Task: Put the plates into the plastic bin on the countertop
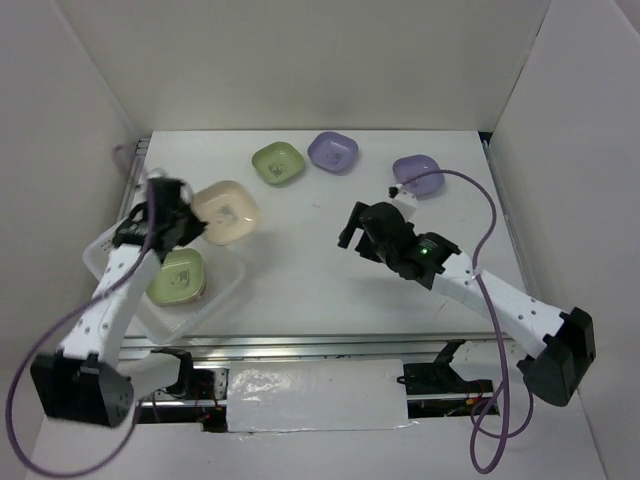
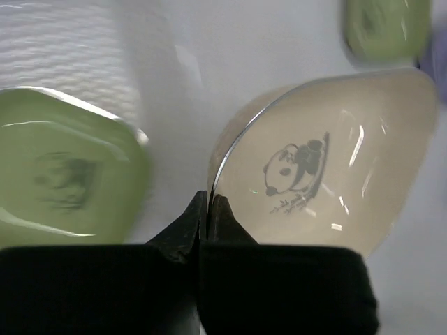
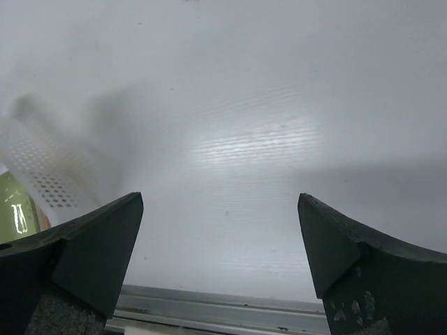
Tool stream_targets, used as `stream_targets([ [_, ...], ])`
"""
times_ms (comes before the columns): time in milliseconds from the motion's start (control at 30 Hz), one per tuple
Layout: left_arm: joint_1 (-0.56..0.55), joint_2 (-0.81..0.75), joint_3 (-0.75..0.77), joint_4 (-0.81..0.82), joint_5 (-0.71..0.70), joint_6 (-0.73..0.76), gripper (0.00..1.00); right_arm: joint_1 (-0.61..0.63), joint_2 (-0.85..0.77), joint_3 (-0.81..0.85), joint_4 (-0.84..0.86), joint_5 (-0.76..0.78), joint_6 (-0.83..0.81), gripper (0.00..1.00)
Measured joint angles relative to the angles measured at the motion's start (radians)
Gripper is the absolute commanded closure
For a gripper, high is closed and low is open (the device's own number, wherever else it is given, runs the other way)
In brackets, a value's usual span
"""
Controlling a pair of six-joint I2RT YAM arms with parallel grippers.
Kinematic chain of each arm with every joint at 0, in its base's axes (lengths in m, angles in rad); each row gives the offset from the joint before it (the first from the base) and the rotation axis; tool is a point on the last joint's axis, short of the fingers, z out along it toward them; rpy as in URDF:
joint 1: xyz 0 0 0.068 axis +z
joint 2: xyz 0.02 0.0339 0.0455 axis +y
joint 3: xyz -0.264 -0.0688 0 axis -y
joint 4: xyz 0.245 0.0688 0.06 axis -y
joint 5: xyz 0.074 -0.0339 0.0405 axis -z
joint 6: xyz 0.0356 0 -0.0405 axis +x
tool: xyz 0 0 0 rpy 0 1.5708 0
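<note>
No words, numbers or brand marks can be read in any view. The only printed mark that is clear is a small dark panda drawing (image 2: 293, 171) with sprigs beneath it, inside the cream plate (image 2: 370, 132). The green plate (image 2: 63, 174) carries a dark print too blurred to make out, perhaps a similar one.

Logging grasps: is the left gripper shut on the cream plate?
Shut: the left gripper pinches the cream plate by its rim.
</note>
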Motion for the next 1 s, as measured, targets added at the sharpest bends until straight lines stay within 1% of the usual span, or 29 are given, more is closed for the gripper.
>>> stream_targets([
  [33, 0.124, -0.087, -0.068, 0.002, 0.003, -0.023, 1.0, -0.031, -0.031, -0.034, 0.005, -0.008, -0.002, 0.0],
  [133, 0.405, -0.317, -0.216, -0.02, -0.002, -0.09, 1.0, -0.103, -0.082, -0.109, 0.015, -0.039, -0.007, 0.0],
  [167, 0.481, -0.383, -0.261, -0.03, 0.01, -0.115, 1.0, -0.118, -0.087, -0.127, 0.018, -0.05, -0.01, 0.0],
  [233, 0.584, -0.475, -0.325, -0.057, 0.029, -0.153, 1.0, -0.14, -0.087, -0.153, 0.02, -0.076, -0.017, 0.0],
  [300, 0.668, -0.521, -0.4, -0.069, 0.069, -0.185, 1.0, -0.159, -0.088, -0.171, 0.021, -0.097, -0.025, 0.0],
  [367, 0.72, -0.55, -0.473, -0.08, 0.097, -0.215, 1.0, -0.169, -0.089, -0.184, 0.023, -0.111, -0.035, 0.0],
  [433, 0.743, -0.583, -0.541, -0.088, 0.125, -0.251, 1.0, -0.177, -0.096, -0.195, 0.026, -0.124, -0.042, 0.0],
  [533, 0.751, -0.683, -0.604, -0.1, 0.174, -0.314, 1.0, -0.18, -0.115, -0.211, 0.028, -0.142, -0.053, 0.0],
  [633, 0.751, -0.758, -0.613, -0.095, 0.199, -0.366, 0.79, -0.18, -0.131, -0.227, 0.034, -0.152, -0.062, 0.0],
  [667, 0.751, -0.771, -0.613, -0.087, 0.202, -0.378, 0.64, -0.18, -0.135, -0.231, 0.034, -0.153, -0.064, 0.0],
  [700, 0.752, -0.773, -0.613, -0.082, 0.207, -0.386, 0.55, -0.181, -0.138, -0.235, 0.036, -0.154, -0.066, 0.0],
  [733, 0.752, -0.771, -0.613, -0.078, 0.213, -0.393, 0.4, -0.184, -0.14, -0.24, 0.037, -0.155, -0.069, 0.0],
  [767, 0.752, -0.768, -0.613, -0.076, 0.22, -0.4, 0.01, -0.185, -0.142, -0.242, 0.037, -0.156, -0.07, 0.0],
  [900, 0.752, -0.76, -0.613, -0.077, 0.242, -0.418, 0.01, -0.214, -0.144, -0.246, 0.04, -0.172, -0.086, 0.0],
  [1000, 0.752, -0.767, -0.598, -0.102, 0.253, -0.415, 0.01, -0.262, -0.144, -0.246, 0.048, -0.187, -0.103, 0.0],
])
